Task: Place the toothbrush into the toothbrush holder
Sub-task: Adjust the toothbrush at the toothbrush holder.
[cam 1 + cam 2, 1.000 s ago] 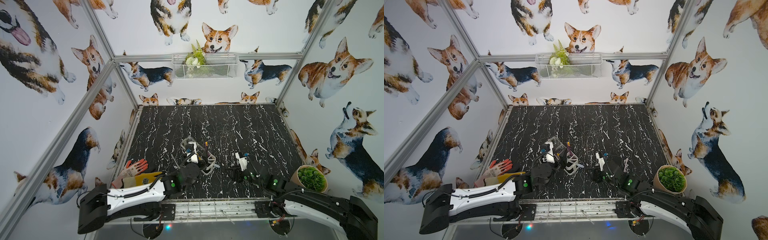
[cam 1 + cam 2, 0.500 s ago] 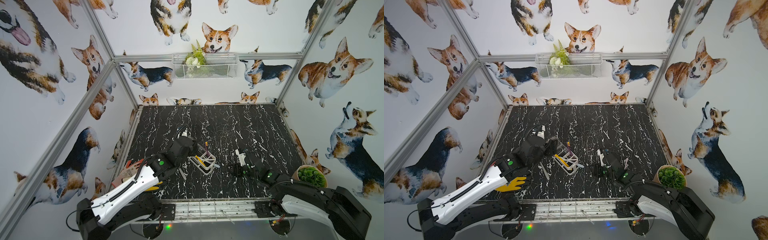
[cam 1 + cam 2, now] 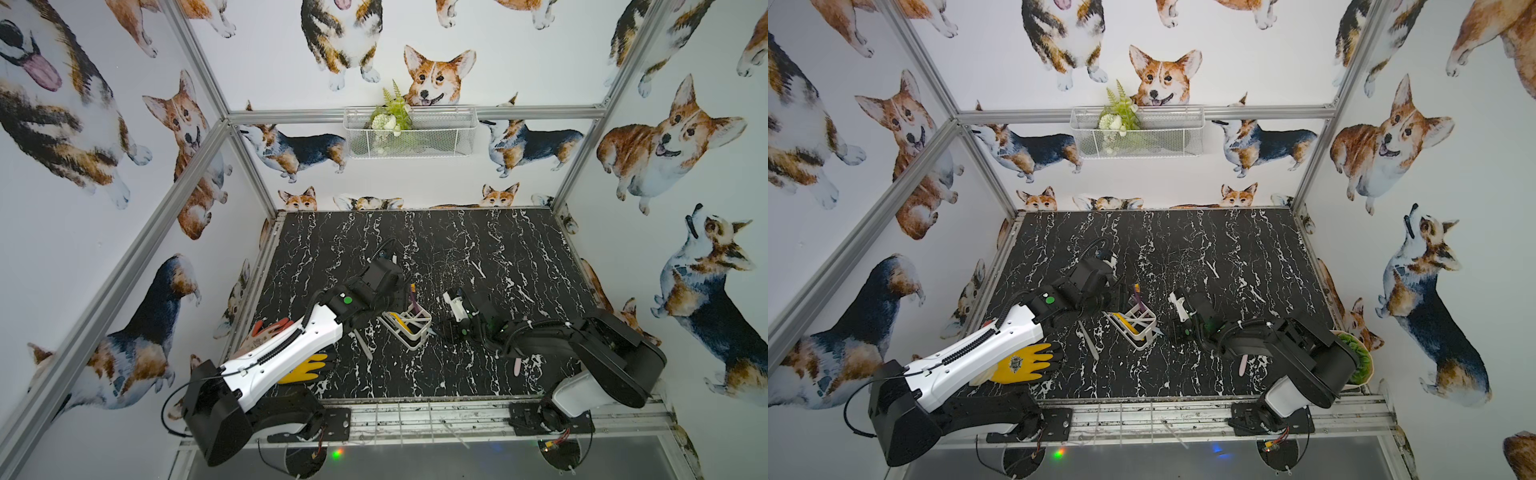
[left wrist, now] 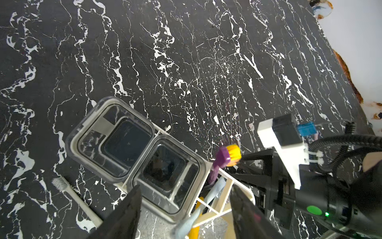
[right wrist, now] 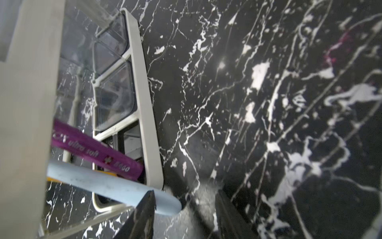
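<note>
Right gripper (image 5: 185, 192) has its jaws apart, and the rounded handle end of the pale blue toothbrush (image 5: 103, 183) lies between them. The brush sticks out of the toothbrush holder (image 5: 147, 124), a white frame with clear cups. Only the right wrist view gives writing: "ultra soft" and "5460" on the purple toothbrush (image 5: 88, 148) inside. Left gripper (image 4: 185, 187), jaws apart, hangs over the holder.
</note>
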Controlling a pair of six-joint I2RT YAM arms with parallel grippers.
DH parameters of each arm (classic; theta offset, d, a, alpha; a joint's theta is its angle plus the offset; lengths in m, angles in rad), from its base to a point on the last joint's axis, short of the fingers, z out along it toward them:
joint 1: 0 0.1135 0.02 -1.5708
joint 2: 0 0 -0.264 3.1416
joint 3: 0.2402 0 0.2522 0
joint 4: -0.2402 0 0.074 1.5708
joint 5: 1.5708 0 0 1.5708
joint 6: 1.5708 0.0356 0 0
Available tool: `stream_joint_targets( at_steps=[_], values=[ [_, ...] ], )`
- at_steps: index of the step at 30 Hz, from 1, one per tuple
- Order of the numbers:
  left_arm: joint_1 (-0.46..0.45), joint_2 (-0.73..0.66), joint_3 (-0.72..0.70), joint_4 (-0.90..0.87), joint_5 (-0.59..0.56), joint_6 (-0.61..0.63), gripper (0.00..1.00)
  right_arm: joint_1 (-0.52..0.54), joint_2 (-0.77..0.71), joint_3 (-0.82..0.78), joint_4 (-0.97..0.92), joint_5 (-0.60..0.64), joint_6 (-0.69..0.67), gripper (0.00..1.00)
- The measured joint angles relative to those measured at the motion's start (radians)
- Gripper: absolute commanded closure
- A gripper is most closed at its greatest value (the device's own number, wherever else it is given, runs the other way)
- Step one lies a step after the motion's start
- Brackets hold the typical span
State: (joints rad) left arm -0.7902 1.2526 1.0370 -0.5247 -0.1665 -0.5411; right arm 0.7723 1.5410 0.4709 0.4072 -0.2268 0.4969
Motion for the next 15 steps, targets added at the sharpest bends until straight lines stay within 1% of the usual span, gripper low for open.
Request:
stream_joint_targets(
  at_steps=[3, 6, 8, 11, 15],
  values=[
    [0.010, 0.013, 0.006, -0.016, 0.021, 0.011, 0.38, 0.000, 0.044, 0.007, 0.060, -0.027, 0.000, 0.58],
    [0.019, 0.021, 0.006, -0.028, 0.038, 0.014, 0.43, 0.000, 0.068, 0.006, 0.105, -0.046, 0.000, 0.59],
    [0.027, 0.027, 0.010, -0.041, 0.056, 0.019, 0.44, 0.000, 0.080, 0.005, 0.131, -0.056, 0.002, 0.60],
    [0.034, 0.032, 0.019, -0.064, 0.066, 0.025, 0.44, 0.000, 0.089, -0.003, 0.159, -0.066, 0.006, 0.60],
    [0.059, 0.040, 0.042, -0.108, 0.075, 0.042, 0.41, 0.000, 0.089, -0.014, 0.180, -0.066, 0.009, 0.60]
  ],
)
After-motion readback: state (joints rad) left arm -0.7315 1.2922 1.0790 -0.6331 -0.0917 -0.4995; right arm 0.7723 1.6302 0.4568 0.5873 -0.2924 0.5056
